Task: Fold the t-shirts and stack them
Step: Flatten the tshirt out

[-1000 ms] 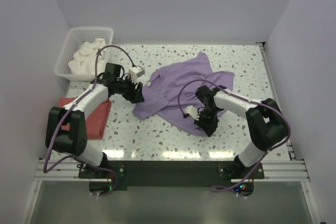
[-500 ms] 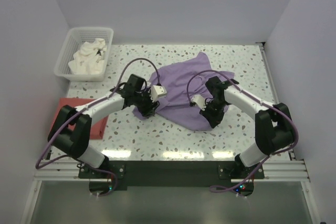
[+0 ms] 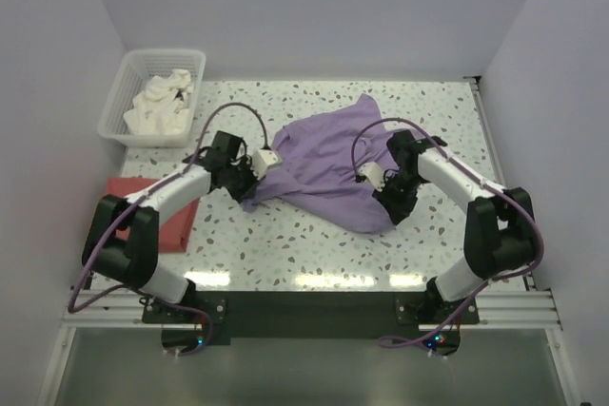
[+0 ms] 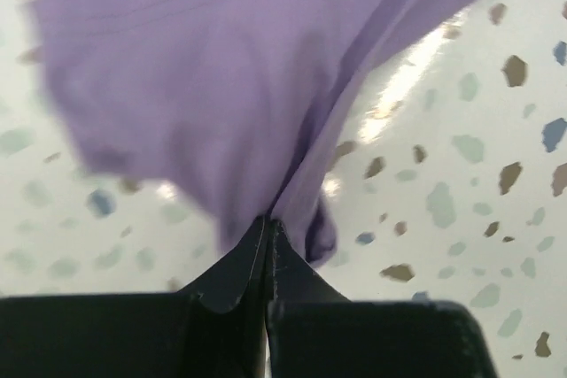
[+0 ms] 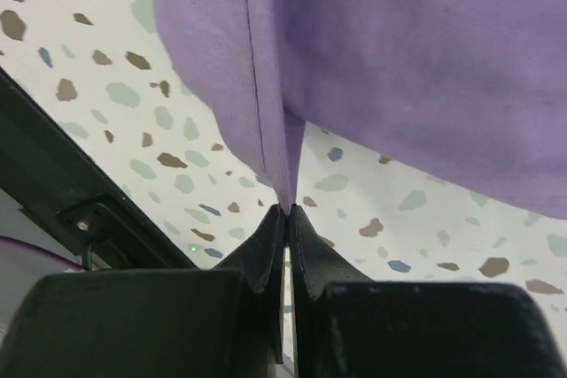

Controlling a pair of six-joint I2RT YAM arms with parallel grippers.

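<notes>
Grips the purple shirt (image 3: 324, 164) at two points along its near edge: left hand (image 3: 249, 180) closed on the near-left part, right hand (image 3: 390, 204) closed on the near-right corner, cloth pinched tight in both wrist views. Stretches that edge roughly left to right between the two hands, with the rest of the shirt trailing away toward the far side of the surface (image 3: 285, 244). Probably rides slightly lifted at the pinched edge, though hard to tell from above. Calls for a matched pull by both arms, neither one nearer.
</notes>
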